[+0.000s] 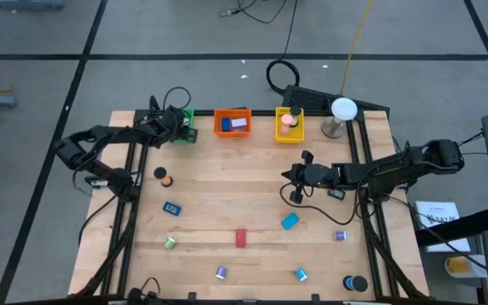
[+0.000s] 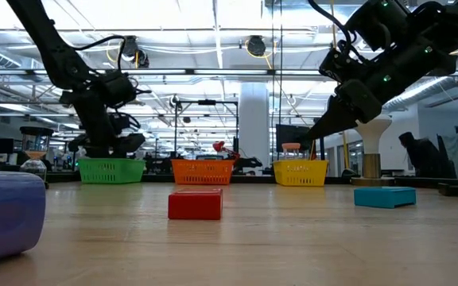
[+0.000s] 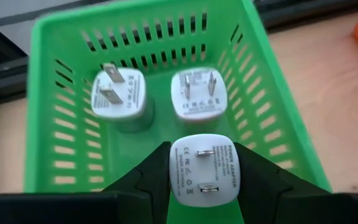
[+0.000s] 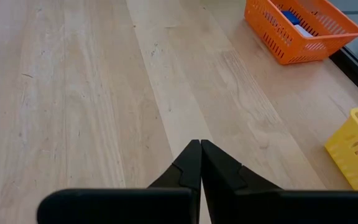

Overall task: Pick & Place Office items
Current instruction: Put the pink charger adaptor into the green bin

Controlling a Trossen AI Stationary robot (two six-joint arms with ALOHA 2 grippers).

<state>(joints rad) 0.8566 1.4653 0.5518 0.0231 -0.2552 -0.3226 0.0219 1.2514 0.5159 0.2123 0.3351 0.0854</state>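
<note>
Left wrist view: left claw grips white adapter over green tray | right claw closed.

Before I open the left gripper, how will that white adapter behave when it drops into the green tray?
The white adapter looks rigid and blocky, so it should probably land flat, not roll. Its smooth shell may slide against the two adapters already in the green tray. The left gripper pinches its sides, prongs showing.

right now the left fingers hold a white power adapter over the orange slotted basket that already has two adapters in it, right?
Not quite: the left wrist view shows a green slotted plastic basket, not orange. The left fingers do hold a white power adapter over it, with two more white adapters already inside.
</note>
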